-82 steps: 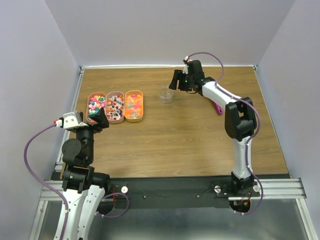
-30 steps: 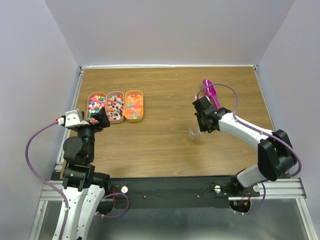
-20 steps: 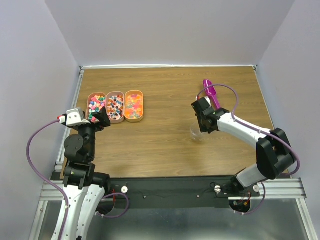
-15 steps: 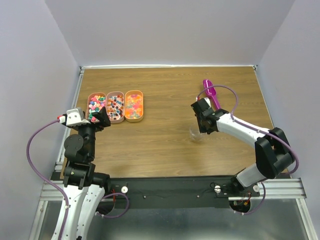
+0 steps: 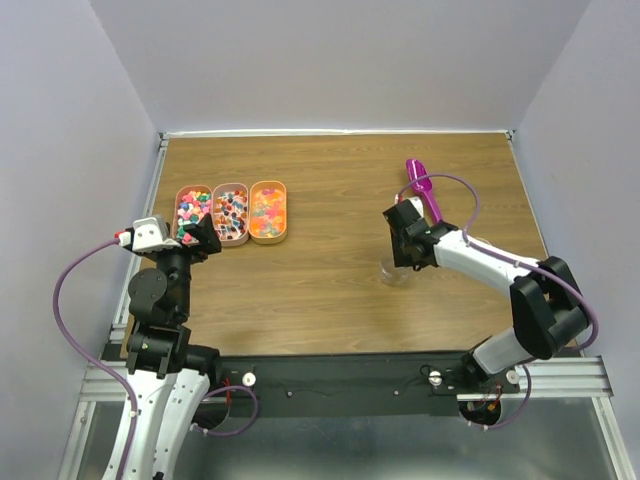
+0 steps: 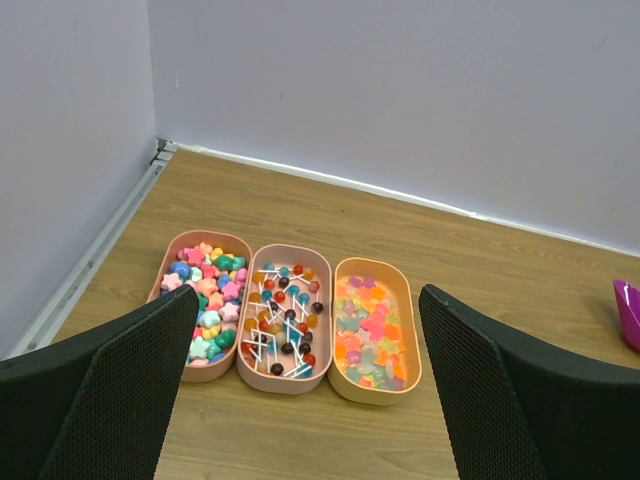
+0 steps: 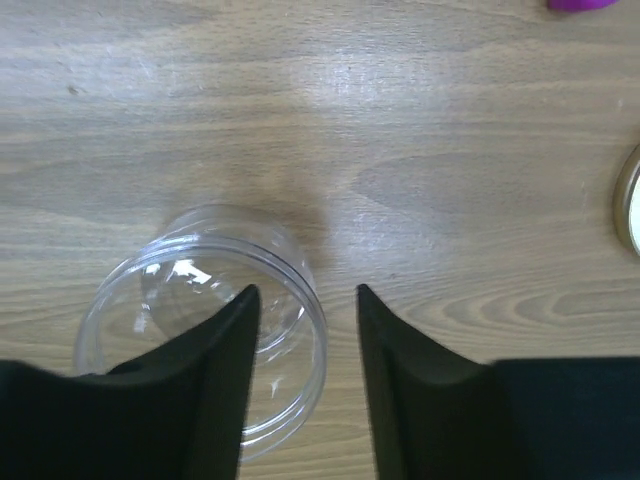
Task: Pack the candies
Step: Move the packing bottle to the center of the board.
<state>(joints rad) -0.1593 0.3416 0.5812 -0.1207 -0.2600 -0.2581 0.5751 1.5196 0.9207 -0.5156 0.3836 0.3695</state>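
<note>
While both arms reach over the brown wooden table (image 5: 330,300), they stand well apart from each other. The left arm's gripper (image 5: 196,236) hangs by the table's left edge, at the near end of three oblong peach-coloured trays (image 6: 285,387), and its fingers (image 6: 120,390) are spread wide. The right arm's gripper (image 7: 308,295) is low over the right half of the table, at a small round jar of clear plastic (image 7: 170,300) that stands upright. Its fingers (image 7: 215,380) are apart: one is over the jar's mouth and the other is outside, so the jar's wall is between them. It seems that neither finger presses on the wall, though the clear plastic makes this hard to judge. A magenta plastic scoop (image 5: 420,184) lies on the table behind this gripper, apart from the jar. The candies (image 6: 284,320), tiny sweets of many colours, lie in the three trays, which touch side by side, well apart from the jar.
</note>
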